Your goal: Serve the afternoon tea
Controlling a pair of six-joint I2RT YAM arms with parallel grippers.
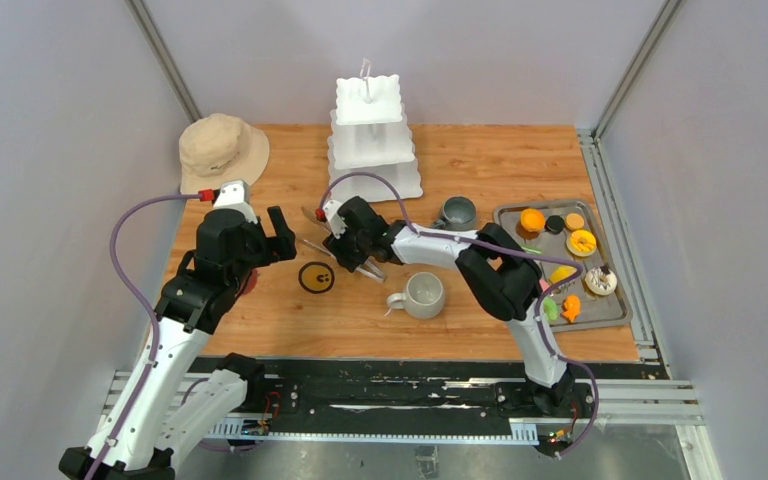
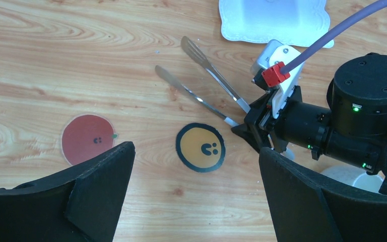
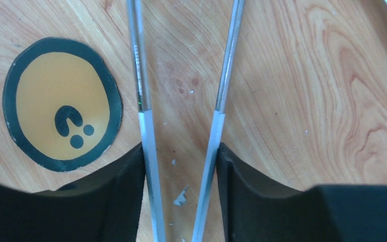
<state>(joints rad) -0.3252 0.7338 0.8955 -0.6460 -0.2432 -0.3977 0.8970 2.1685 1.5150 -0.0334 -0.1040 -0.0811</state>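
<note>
The right gripper (image 3: pixel 180 169) is hanging low just beside the yellow coaster (image 3: pixel 60 103), its jaws part spread and straddling the knife (image 3: pixel 141 75) and fork (image 3: pixel 228 75) handles lying there. The left gripper (image 2: pixel 196 169) is hovering spread wide above the coaster. A mug (image 1: pixel 425 293) is sitting right of the coaster, and the white stand (image 1: pixel 370 140) is standing well behind it.

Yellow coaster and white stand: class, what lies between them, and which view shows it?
A knife and a fork lie side by side between the yellow coaster and the white stand; the left wrist view shows it.
</note>
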